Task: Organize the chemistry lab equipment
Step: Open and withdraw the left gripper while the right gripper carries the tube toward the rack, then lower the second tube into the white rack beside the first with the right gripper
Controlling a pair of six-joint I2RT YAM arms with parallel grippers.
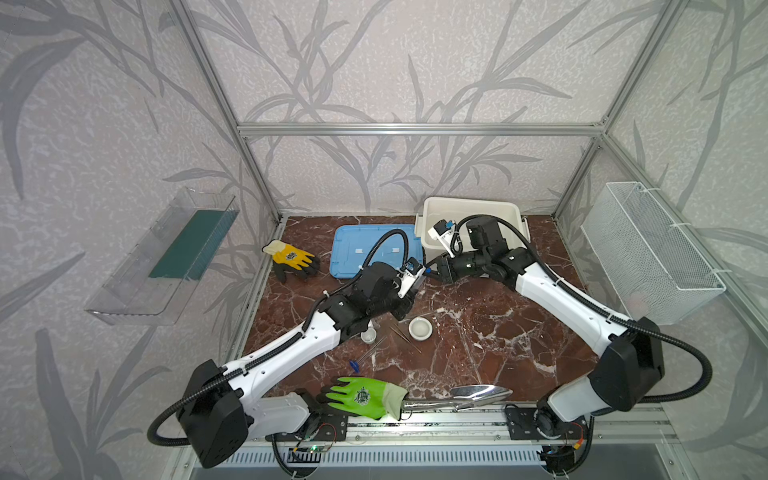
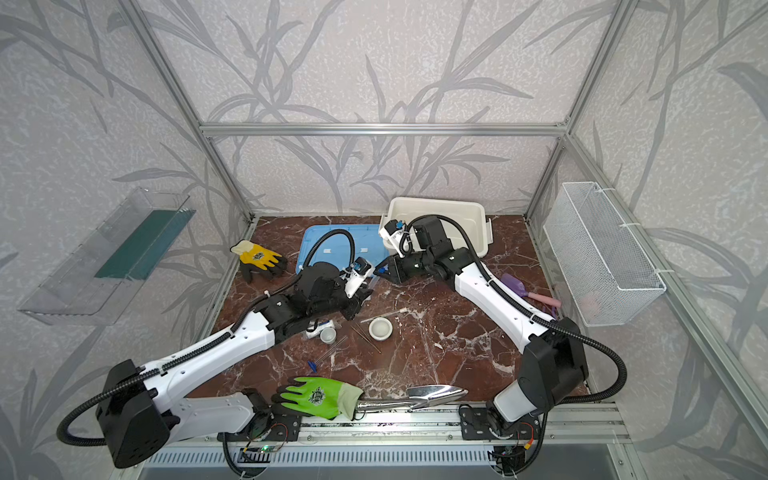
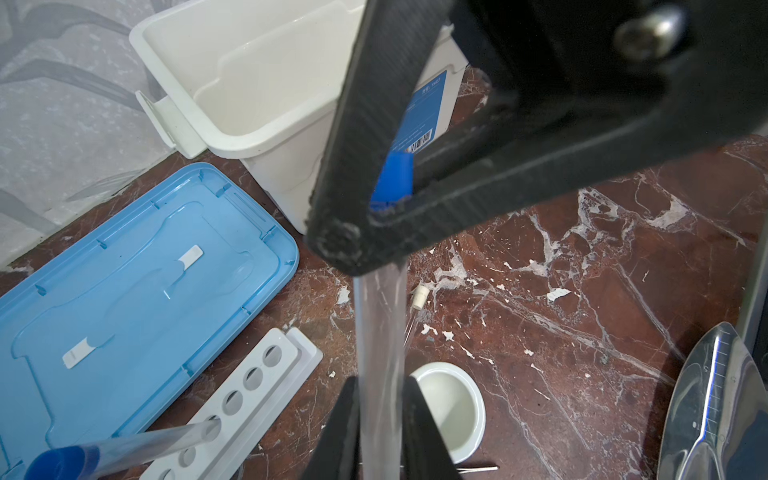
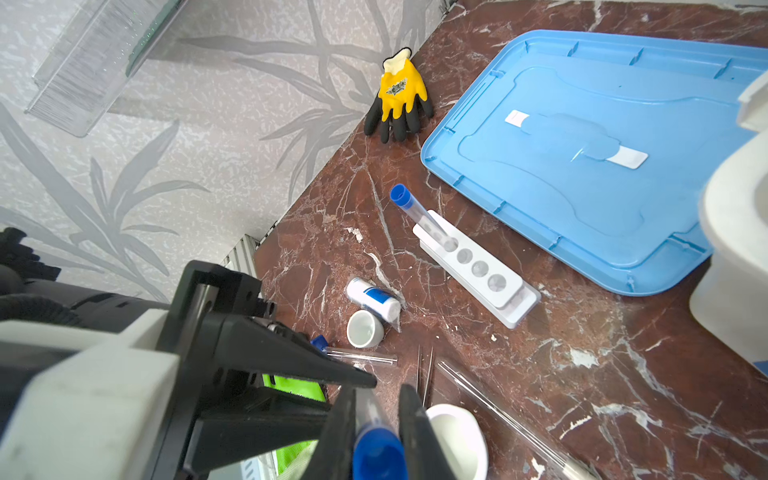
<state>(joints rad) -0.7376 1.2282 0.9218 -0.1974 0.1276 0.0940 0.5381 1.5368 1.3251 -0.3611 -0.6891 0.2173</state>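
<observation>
1. Your left fingers (image 3: 338, 432) are clamping the clear body of a tube (image 3: 380, 332), one finger pressing on each side of it.
2. Your right fingers (image 4: 417, 428) are pinching the same tube at its blue cap (image 4: 378, 455), so both arms are gripping it at once.
3. You are holding that tube in the air over the surface (image 1: 478, 332), near the front of the bin (image 1: 473, 212) and the corner of the lid (image 1: 357, 249).
4. The rack (image 4: 509, 293) is sitting on the surface just beside the lid. A second tube (image 4: 415, 210), also blue-capped, is leaning in one of its middle holes.
5. The bottle (image 4: 374, 297) is lying on its side near the rack. The cup (image 4: 365, 328) is standing upright right against it.
6. A third tube (image 4: 361, 357) with a blue cap is lying flat just beside the cup.
7. The tweezers (image 4: 428, 374) are lying between that third tube and a long tube (image 4: 490, 402), which is also lying flat on the surface.
8. The bowl (image 4: 457, 436) is sitting upright next to the tweezers, close under your right fingers in the right wrist view.
</observation>
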